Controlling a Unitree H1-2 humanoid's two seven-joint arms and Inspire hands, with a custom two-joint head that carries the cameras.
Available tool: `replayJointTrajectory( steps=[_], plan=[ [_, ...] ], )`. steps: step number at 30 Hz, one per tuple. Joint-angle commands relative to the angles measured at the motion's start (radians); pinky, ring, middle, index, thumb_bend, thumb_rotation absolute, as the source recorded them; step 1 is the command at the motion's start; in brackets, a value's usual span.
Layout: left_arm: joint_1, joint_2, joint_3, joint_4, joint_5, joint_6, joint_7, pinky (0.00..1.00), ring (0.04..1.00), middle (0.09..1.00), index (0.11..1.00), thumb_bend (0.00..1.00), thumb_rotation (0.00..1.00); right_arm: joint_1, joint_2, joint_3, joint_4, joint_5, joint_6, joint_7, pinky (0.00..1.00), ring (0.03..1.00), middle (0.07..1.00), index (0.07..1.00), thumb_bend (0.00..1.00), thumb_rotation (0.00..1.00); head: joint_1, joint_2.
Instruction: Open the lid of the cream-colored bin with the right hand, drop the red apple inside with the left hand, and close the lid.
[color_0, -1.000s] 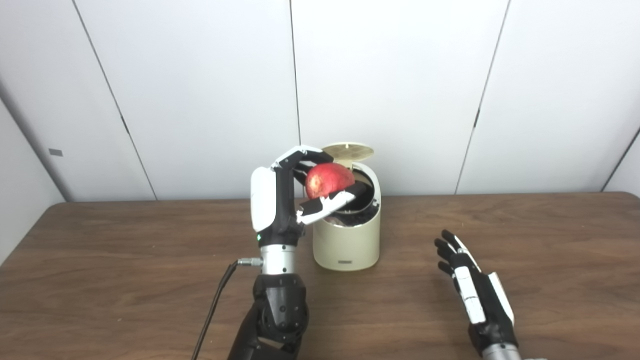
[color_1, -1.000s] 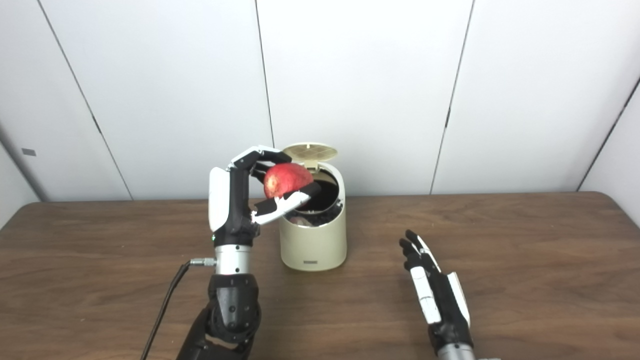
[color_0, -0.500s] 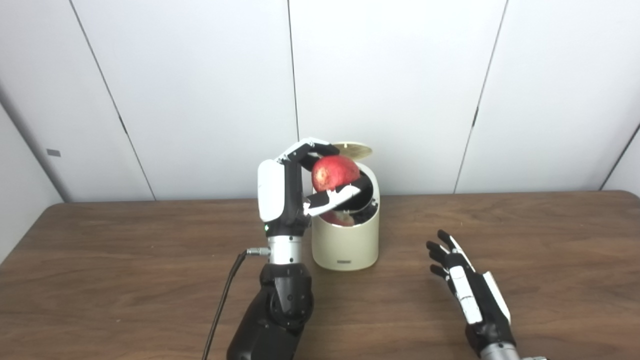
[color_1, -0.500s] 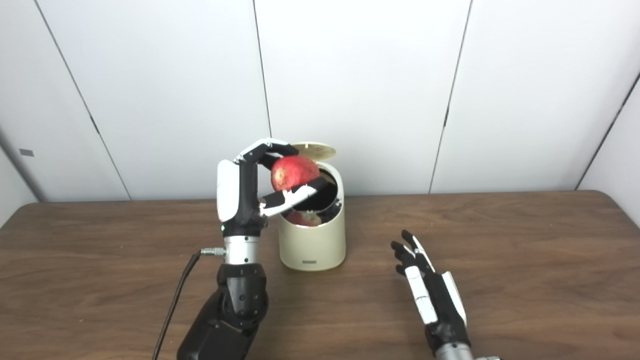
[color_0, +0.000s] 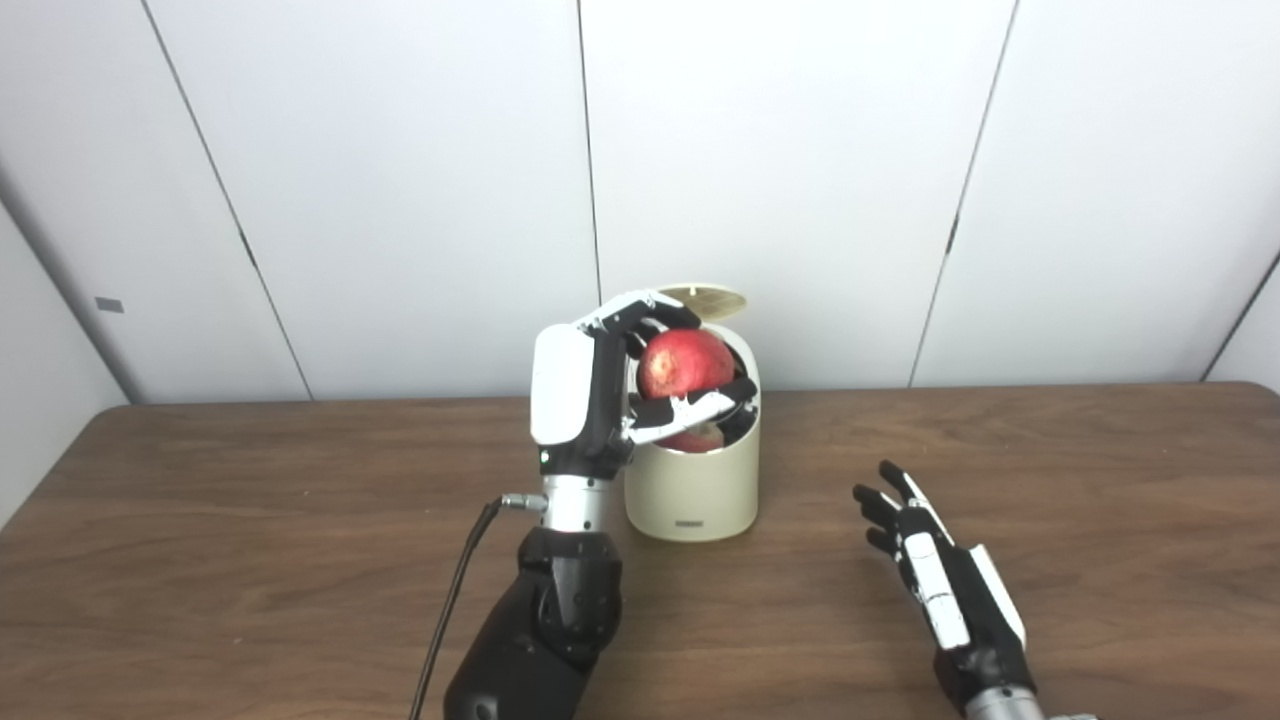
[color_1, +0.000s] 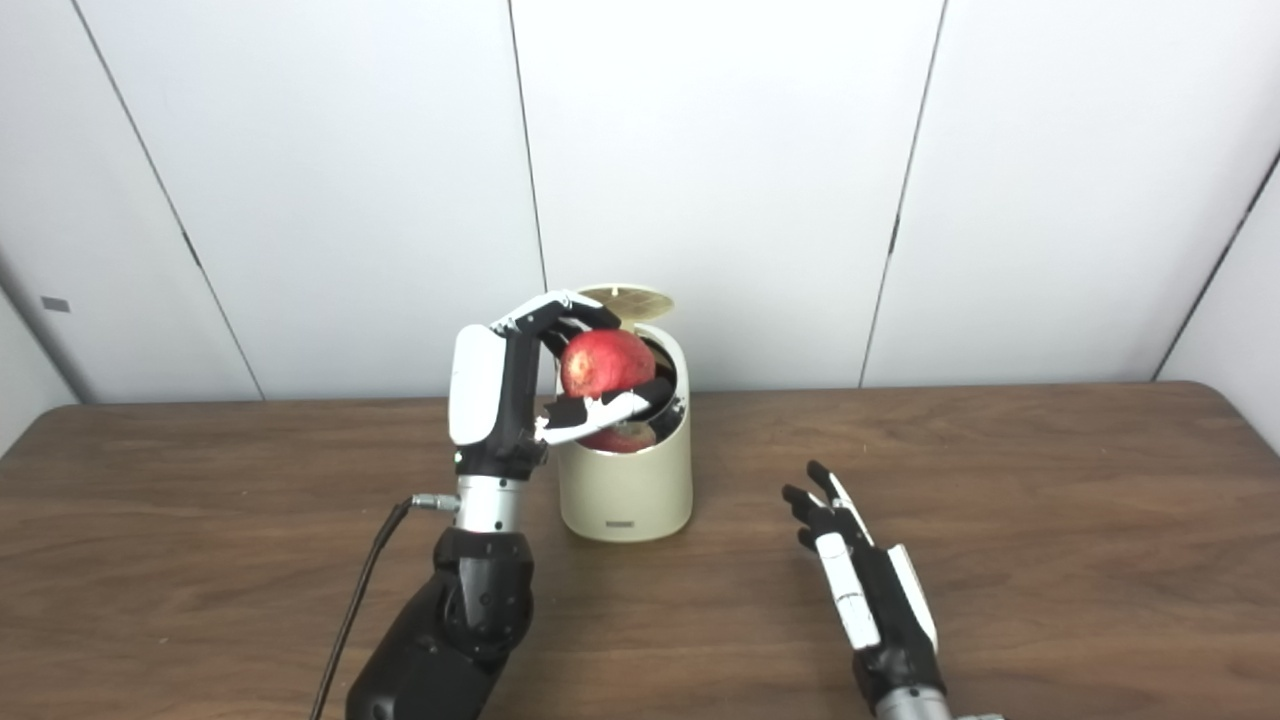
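Left eye view: apple (color_0: 685, 362) over bin (color_0: 692, 485)

The left hand (color_0: 600, 385) and red apple (color_0: 686, 363) cover much of the bin (color_0: 692, 490) mouth; below the fingers (color_0: 650, 312), what's inside can't be told. The right hand (color_0: 940, 580) wrist runs off the bottom edge.

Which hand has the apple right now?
The left hand: its fingers wrap the apple over the open bin. The right hand lies open and empty above the table.
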Motion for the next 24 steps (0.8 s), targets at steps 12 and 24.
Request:
replayJointTrajectory(
  steps=[12,24],
  plan=[
    [-0.100,0.048,-0.028,0.088,0.082,-0.067,0.099,0.44,0.503,0.512,0.463,0.48,0.00,-0.024,0.006,-0.004,-0.055,-0.008,-0.004,-0.008,0.87,0.871,0.828,0.949,0.56,1.00,-0.001,-0.001],
    [-0.139,0.060,-0.067,0.195,0.107,-0.057,0.149,0.44,0.500,0.511,0.459,0.48,0.00,-0.023,0.006,0.003,-0.063,-0.011,-0.011,-0.005,0.83,0.837,0.778,0.929,0.55,1.00,0.004,-0.001]
  ],
)
